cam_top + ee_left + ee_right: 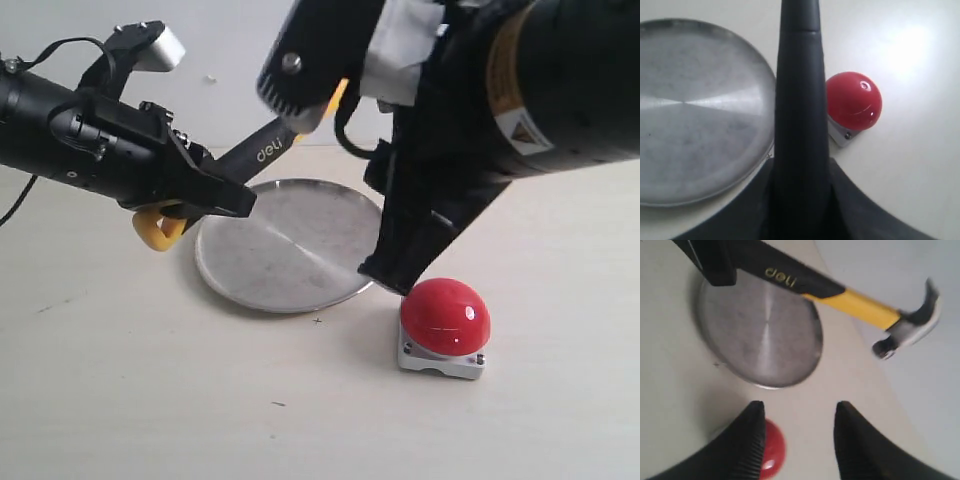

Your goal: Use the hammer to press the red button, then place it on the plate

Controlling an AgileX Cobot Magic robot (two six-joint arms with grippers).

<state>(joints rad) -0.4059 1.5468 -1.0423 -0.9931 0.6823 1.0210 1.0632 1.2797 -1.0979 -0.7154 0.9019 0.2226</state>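
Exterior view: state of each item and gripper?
hammer: off the table, held at handle.
left gripper: shut on hammer.
right gripper: open, empty, high above table.
red button: on table, hammer not on it.
plate: flat on table, empty.

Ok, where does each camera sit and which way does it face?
Exterior: off the arms, looks slantwise down at plate and button; both arms show, left gripper holding hammer.
Left wrist: on left arm, looks along the hammer handle; own fingers show.
Right wrist: on right arm, looks down past open right gripper.
Shared: all see plate, button, hammer.
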